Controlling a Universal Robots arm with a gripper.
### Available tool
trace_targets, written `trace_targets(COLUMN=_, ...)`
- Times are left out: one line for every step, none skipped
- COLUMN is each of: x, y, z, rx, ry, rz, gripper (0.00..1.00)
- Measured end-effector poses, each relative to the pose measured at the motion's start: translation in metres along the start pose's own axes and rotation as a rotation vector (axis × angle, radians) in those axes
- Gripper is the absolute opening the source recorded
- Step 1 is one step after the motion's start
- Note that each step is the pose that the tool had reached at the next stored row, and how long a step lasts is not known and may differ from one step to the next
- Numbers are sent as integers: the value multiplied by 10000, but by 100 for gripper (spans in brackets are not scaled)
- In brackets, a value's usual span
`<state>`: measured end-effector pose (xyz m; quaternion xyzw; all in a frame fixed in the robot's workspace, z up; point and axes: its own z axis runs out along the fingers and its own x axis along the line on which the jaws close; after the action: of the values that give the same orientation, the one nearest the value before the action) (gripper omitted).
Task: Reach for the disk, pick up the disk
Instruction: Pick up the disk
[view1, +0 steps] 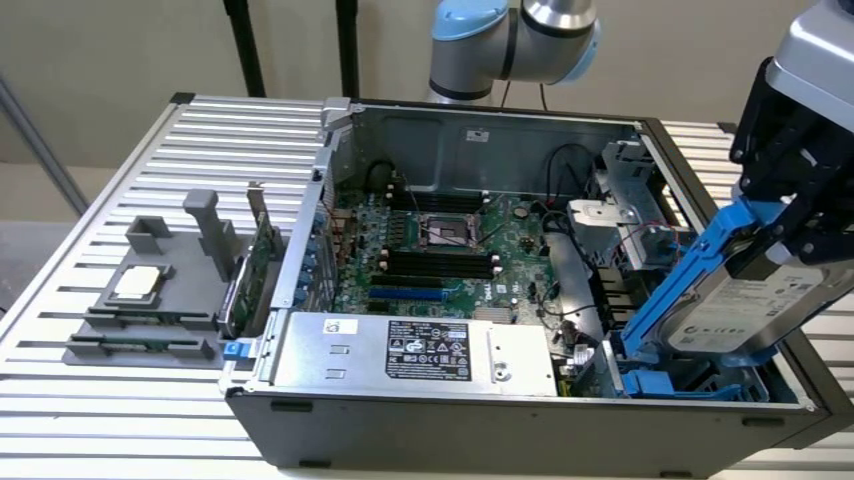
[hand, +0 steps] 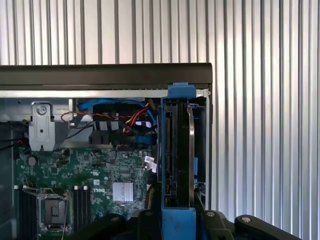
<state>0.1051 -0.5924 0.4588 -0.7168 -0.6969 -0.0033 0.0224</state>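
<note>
The disk is a silver-grey drive with a white label in blue carrier rails. It hangs tilted above the drive bay at the open computer case's corner, on the exterior view's right. My gripper comes down from above and is shut on its upper end. In the wrist view the disk is seen edge-on, running away from my gripper, with a black finger on either side of its blue rail end.
The open case holds a motherboard, a silver power-supply box and loose cables by the bay. A grey holder with a small chip sits on the slatted table at the exterior view's left. The arm's joint hangs behind the case.
</note>
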Motion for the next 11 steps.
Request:
trace_targets(x=-1, y=0, z=2, rx=0, ry=0, rz=0, gripper=33)
trace_targets(x=-3, y=0, z=4, rx=0, ry=0, rz=0, gripper=33)
trace_targets(x=-7, y=0, z=7, rx=0, ry=2, rz=-1, gripper=33)
trace_targets(x=-8, y=0, z=8, rx=0, ry=0, rz=-2, gripper=33)
trace_targets(x=-12, y=1, z=10, rx=0, ry=-2, rz=-4, gripper=33)
trace_targets(x=-14, y=0, z=13, rx=1, ry=-1, rz=-8, gripper=33)
trace_targets(x=-14, y=-1, z=15, rx=0, ry=-3, rz=-11, gripper=33)
trace_targets(x=-16, y=-5, z=17, rx=1, ry=-3, rz=-13, gripper=33)
trace_targets(x=-18, y=-9, z=21, rx=1, ry=-1, rz=-14, gripper=33)
trace_targets(x=-18, y=-14, z=25, rx=1, ry=0, rz=-17, gripper=33)
trace_targets(x=-19, y=-19, z=30, rx=1, ry=2, rz=-19, gripper=33)
